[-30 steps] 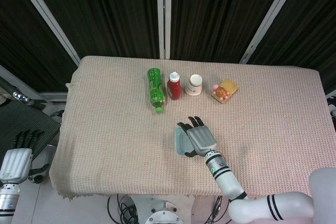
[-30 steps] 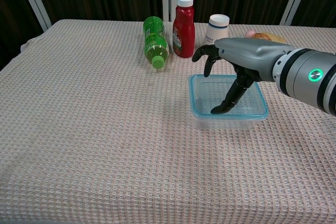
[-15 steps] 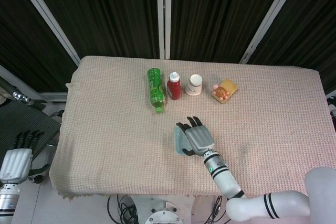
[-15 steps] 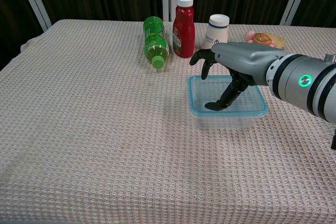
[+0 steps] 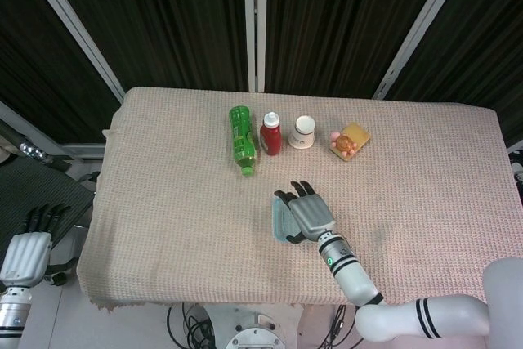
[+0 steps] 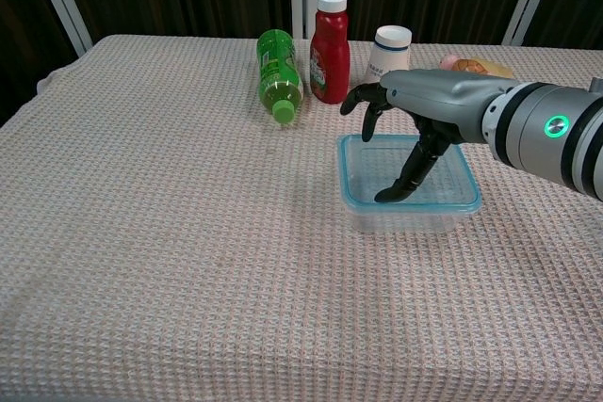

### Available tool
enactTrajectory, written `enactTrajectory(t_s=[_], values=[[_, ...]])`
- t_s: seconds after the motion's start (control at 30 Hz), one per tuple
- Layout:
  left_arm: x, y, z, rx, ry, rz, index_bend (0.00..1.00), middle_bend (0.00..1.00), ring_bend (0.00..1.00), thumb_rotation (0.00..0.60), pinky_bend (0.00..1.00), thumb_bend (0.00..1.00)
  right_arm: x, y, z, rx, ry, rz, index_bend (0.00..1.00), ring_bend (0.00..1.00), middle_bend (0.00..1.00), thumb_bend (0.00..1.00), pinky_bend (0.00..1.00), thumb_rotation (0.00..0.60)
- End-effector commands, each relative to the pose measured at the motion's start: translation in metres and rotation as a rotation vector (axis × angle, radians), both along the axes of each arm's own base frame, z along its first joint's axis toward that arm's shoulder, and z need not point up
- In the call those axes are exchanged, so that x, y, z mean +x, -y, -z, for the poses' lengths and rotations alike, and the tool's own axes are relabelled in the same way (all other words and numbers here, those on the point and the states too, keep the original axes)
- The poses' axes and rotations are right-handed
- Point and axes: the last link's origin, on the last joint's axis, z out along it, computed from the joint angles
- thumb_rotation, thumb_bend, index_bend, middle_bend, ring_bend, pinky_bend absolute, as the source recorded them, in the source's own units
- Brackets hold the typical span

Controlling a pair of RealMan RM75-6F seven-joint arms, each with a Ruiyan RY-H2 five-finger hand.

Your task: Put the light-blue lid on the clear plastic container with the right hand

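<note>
1. Broadly, the desk (image 6: 141,233) is covered by a beige waffle-weave cloth and carries everything else.
2. Over its near-right part the right hand (image 6: 429,105) hovers palm down above the clear plastic container (image 6: 410,206); its fingers are spread, with the thumb (image 6: 407,176) pointing down onto the top, holding nothing.
3. The left hand (image 5: 26,251) hangs off the desk's left edge in the head view, fingers extended and apart, holding nothing.
4. That clear plastic container sits on the cloth with the light-blue lid (image 6: 358,197) lying on top, its blue rim around the edge; whether it is pressed fully shut cannot be told.
5. Behind it, well apart, a green bottle (image 6: 277,76) lies on its side.
6. Just beside that stands a red sauce bottle (image 6: 330,49).
7. Next comes a white bottle (image 6: 388,52).
8. Farthest right is a small toy (image 5: 349,141).
</note>
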Motion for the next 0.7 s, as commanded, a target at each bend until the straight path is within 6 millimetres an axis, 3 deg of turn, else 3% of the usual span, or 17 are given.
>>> enactTrajectory(t_s=[0.03, 0.7], values=[[0.0, 0.0, 0.0, -0.004, 0.0, 0.0, 0.12, 0.08, 0.0, 0.6, 0.0, 0.0, 0.001, 0.003, -0.001, 0.017, -0.001, 0.004, 0.16, 0.0, 0.27, 0.0, 0.0, 0.6], [0.001, 0.001, 0.001, -0.013, 0.011, 0.004, 0.11, 0.07, 0.0, 0.6, 0.0, 0.0, -0.007, -0.003, 0.01, 0.015, -0.059, -0.023, 0.16, 0.0, 0.27, 0.0, 0.0, 0.6]])
